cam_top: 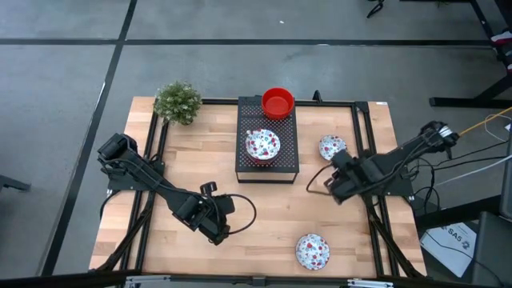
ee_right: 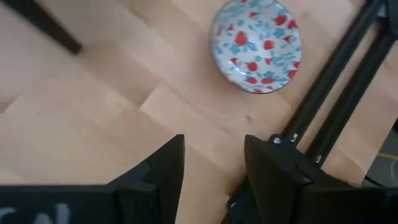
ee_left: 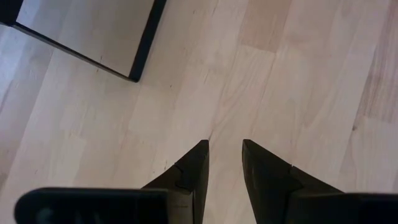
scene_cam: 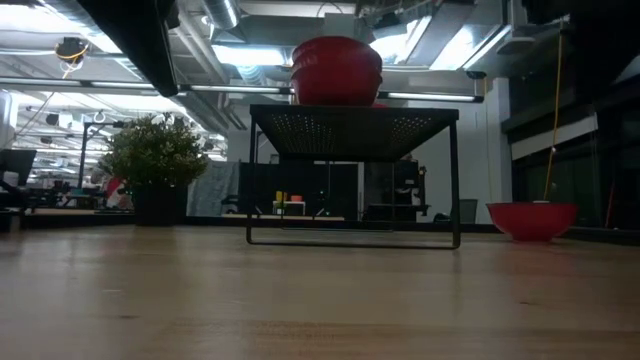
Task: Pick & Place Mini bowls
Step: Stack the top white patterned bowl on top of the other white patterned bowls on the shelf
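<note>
A black perforated box stands mid-table. On its far end rests a red mini bowl. A floral mini bowl sits on its near half. Two more floral bowls rest on the wood: one right of the box, one by the near edge. My right gripper hangs open above the table just short of the bowl right of the box, touching nothing. My left gripper hovers open over bare wood, near-left of the box.
A small green plant stands at the far left corner. Black frame rails run along the table's left and right sides, one close beside my right gripper. Bare wood lies between the box and the near edge.
</note>
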Available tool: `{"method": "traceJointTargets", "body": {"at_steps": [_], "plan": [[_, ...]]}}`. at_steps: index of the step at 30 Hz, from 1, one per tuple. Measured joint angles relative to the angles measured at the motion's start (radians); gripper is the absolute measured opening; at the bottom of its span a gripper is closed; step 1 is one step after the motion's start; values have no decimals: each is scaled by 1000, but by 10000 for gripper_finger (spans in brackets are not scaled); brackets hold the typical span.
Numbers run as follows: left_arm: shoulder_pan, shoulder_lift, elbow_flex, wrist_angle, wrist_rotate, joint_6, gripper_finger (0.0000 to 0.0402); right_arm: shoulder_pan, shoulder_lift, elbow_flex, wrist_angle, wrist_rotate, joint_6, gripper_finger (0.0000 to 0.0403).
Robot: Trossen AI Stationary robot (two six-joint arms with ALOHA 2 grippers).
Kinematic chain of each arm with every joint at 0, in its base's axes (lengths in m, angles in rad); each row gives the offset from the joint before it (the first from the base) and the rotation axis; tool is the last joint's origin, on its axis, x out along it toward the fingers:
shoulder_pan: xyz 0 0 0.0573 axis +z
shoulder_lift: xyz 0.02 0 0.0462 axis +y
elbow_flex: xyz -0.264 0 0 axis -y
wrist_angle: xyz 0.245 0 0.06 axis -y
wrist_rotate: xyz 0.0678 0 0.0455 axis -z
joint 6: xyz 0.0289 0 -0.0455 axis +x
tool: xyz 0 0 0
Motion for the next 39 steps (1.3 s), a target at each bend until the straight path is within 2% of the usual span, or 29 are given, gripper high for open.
{"method": "traceJointTargets", "body": {"at_steps": [5,11,29,39], "plan": [[0,0,0,0,1,0,90,-71,-93,-64,50,0,-24,166],[0,0,0,0,2,2,90,-146,-146,-131,226,0,-167,166],[0,0,0,0,32,2,90,-368,-152,-379,498,-26,-421,166],[0,0,0,0,32,2,90,-429,-152,-446,584,-33,-529,166]]}}
